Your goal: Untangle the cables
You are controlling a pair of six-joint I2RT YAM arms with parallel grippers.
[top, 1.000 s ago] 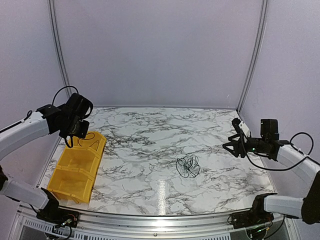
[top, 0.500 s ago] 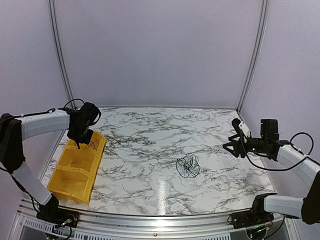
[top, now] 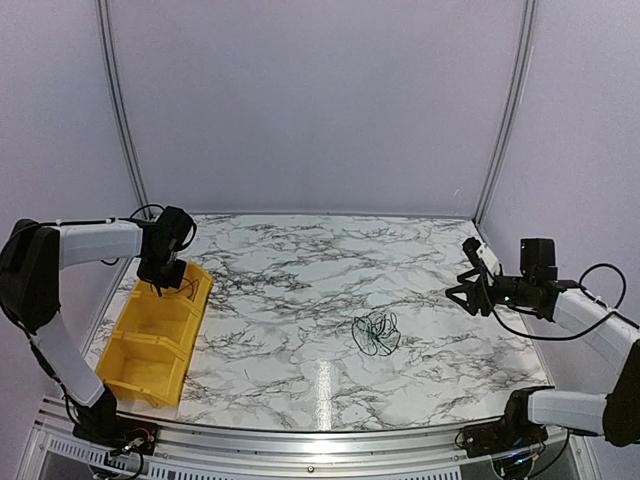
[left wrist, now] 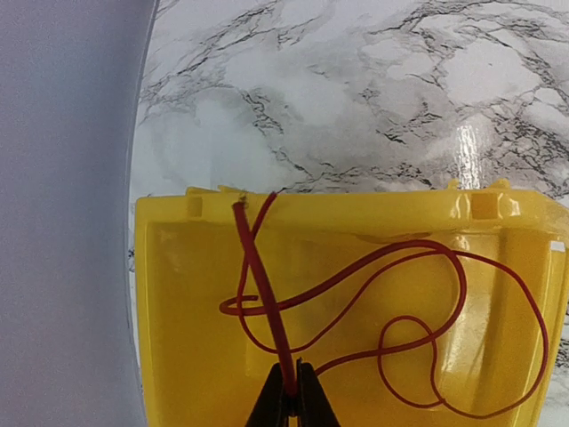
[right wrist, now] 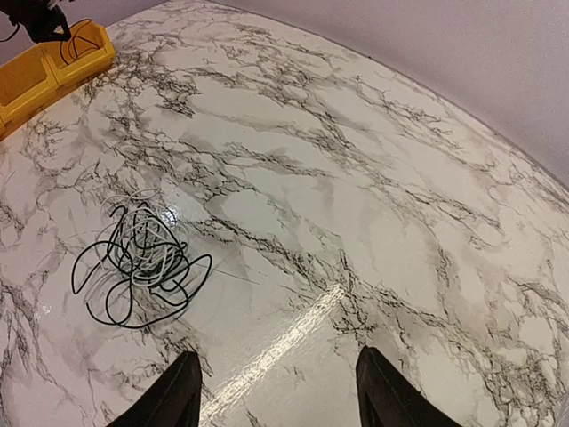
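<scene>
Leftward, yellow bin [top: 135, 375] holds red wire [left wrist: 260, 285], left claw [left wrist: 292, 391] pinching it; cables [top: 376, 333] mid-table.

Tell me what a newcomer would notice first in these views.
The bright yellow bin at the left near corner of the table stands out most, with a red wire looped in its far end, pinched by the shut left fingers. Next comes the dark tangle of cables lying mid-table, right of centre, with the open right fingers hanging apart from it.
</scene>
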